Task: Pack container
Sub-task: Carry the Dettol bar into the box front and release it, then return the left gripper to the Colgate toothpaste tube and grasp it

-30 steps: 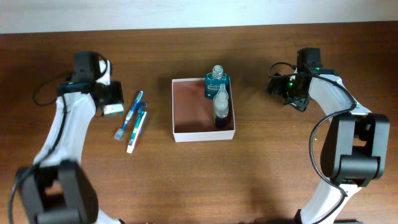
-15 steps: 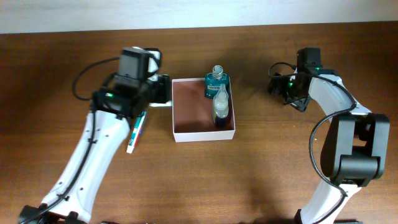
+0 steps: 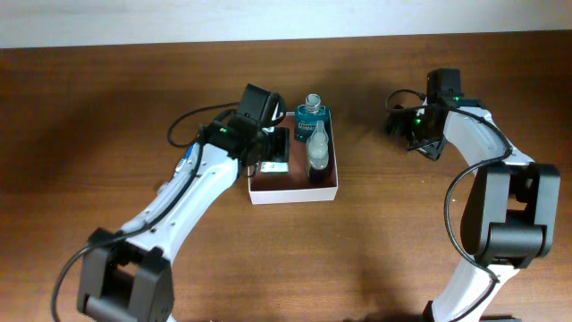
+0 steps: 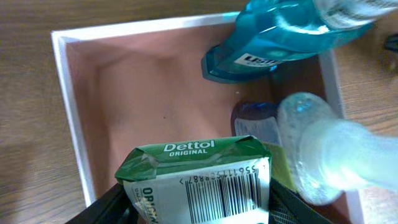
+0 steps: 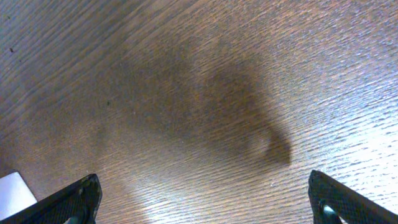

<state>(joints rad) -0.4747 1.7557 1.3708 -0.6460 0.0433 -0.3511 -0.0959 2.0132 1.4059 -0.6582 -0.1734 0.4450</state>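
left gripper [image 4: 194, 210] clamped on a green carton [image 4: 198, 167] reading "dettol original", barcode showing, over the white-walled container [image 4: 64, 93]; right gripper [image 5: 205, 200] spread apart above the wooden tabletop [image 5: 186, 93].

Lit softly and evenly from above in the overhead view, sharp all over, with faint shadows on the table [image 3: 375, 259]. Blurry in the left wrist view on the clear bottle [image 4: 336, 149] and blue bottle [image 4: 280, 37], sharp on the carton [image 4: 199, 180], shaded inside the container [image 4: 67, 112]. Bright glare low in the right wrist view beside 1 big soft shadow.
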